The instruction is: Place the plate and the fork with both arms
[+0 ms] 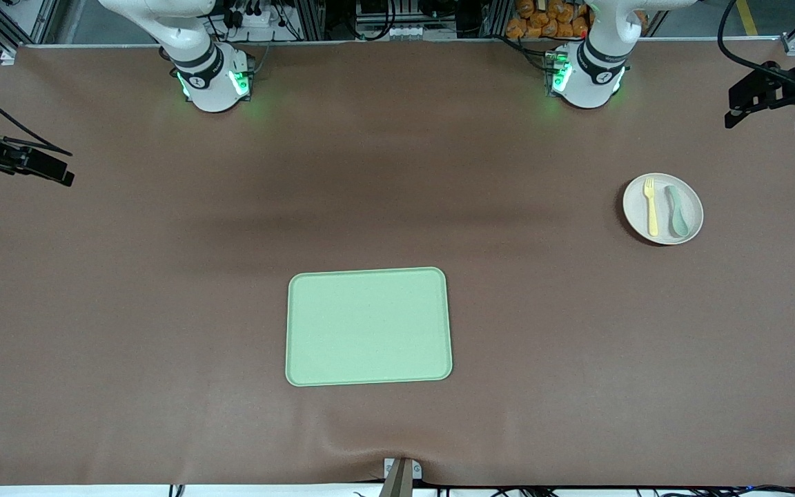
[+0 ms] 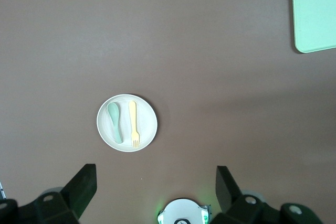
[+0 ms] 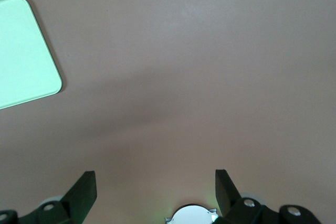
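Left gripper [image 2: 152,190]: fingers [image 2: 81,184] spread wide, holding nothing. It hangs high over the surface [image 1: 163,276], and its wrist view looks straight down on the plate [image 2: 127,123]. Right gripper [image 3: 152,190]: fingers [image 3: 83,184] likewise spread and empty, high over bare surface at the right arm's end, with only a corner of the tray [image 3: 23,56] in its wrist view.

Both arms are folded up and back, so the front view shows only their bases and parts of the wrists at its side edges. Judged from this pose, neither arm has begun a reach.

The plate lies flat on the surface toward the left arm's end, farther from the front camera than the tray and well apart from it. The fork [image 1: 651,206] and a grey-green spoon [image 1: 678,210] lie side by side on the plate, tines pointing toward the robots' bases and bowl away from them. The tray lies empty midway between the arms.

The spread fingers suit a first approach. The plate lies within the left arm's likely reach, so that arm is the probable one to carry it. The low rim offers the only grip.
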Robot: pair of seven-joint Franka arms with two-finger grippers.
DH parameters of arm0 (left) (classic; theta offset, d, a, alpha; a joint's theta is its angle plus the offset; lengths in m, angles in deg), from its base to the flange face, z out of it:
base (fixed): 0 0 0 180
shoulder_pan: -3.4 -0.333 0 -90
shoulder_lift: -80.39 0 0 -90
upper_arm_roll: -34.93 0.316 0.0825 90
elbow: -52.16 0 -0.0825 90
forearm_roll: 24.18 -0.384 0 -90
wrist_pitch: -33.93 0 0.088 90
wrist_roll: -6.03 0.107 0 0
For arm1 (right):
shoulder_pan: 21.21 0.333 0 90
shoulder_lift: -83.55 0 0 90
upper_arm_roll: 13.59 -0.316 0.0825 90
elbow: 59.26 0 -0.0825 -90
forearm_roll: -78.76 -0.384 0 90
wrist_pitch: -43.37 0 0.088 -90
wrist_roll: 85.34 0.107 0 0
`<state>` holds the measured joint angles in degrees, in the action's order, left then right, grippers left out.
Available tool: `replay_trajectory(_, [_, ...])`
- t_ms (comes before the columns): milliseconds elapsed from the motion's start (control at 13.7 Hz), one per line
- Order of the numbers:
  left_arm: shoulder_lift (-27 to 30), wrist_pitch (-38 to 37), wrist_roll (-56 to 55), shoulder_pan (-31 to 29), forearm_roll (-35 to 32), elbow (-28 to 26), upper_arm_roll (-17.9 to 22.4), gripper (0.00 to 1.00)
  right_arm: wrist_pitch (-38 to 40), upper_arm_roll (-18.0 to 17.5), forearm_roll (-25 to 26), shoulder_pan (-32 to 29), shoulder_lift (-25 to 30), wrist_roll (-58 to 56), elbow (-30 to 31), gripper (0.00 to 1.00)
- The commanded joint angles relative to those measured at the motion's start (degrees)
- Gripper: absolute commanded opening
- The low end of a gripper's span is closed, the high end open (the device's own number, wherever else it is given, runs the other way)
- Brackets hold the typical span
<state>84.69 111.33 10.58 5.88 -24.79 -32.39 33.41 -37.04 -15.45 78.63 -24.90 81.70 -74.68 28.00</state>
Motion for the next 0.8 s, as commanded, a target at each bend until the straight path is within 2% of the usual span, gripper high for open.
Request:
replay_trajectory(0, [-0.6,-1.1,0.7,-0.2,-1.1,1.7,-0.2,1.0,0.5,-0.5,0.7,0.3,-0.6,0.1,-1.5,1.0])
replay_trajectory(510, [-2.0,-1.2,0.9,-0.4,-1.2,0.9,-0.2,1.0,0.4,-0.5,0.7,0.3,-0.7,-0.3,-1.5,1.0])
replay_trajectory(728, [-2.6,-0.9,1.8,-5.0,-2.6,-4.1,0.0,1.0,0.5,-0.5,0.7,0.2,-0.7,-0.3,-1.5,1.0])
